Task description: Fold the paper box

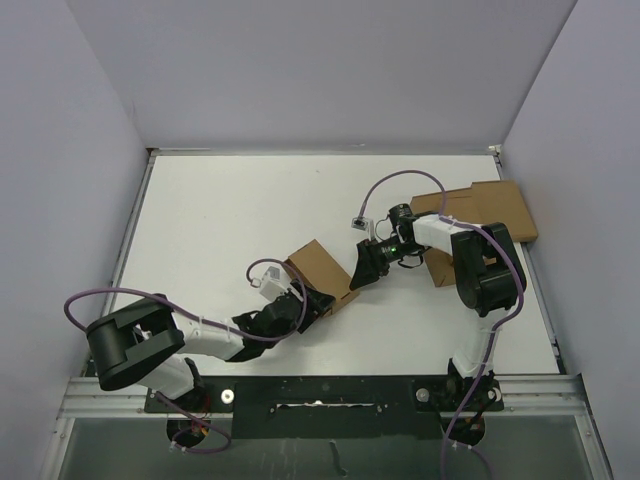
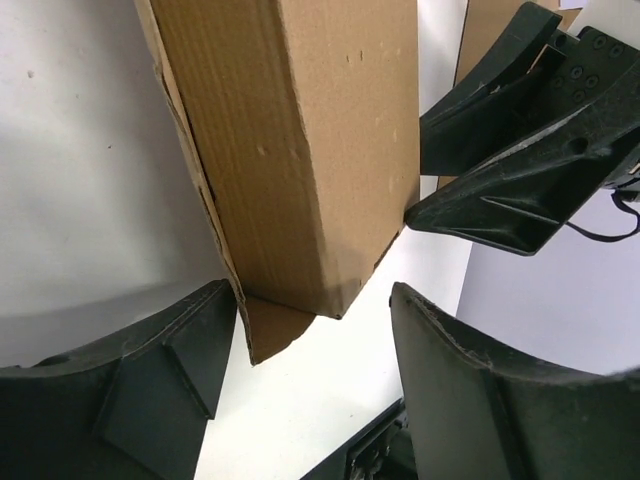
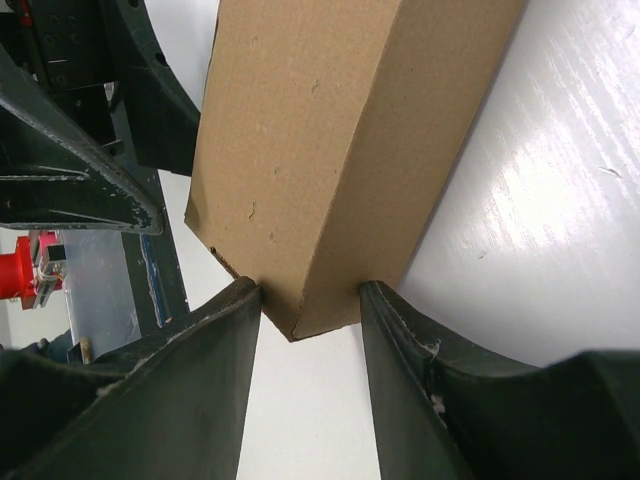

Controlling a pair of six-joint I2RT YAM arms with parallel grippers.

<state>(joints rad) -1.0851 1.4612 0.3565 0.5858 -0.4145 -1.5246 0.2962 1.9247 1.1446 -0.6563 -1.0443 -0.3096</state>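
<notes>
1. The box [image 1: 318, 266] lies near the middle of the table [image 1: 220, 220], folded into a narrow block, with both grippers at its near end.
2. The right gripper [image 1: 358, 272] stands part open around the box's near right corner. In its wrist view both fingers [image 3: 215, 340] sit on opposite sides of that corner.
3. The left gripper [image 1: 308, 306] stands open around the box's near end. In its wrist view one finger is clear of the box and the other sits just beside a ragged lower edge.
4. A flat cardboard slab [image 1: 490, 205] lies at the table's right rear, partly under the right arm.
</notes>
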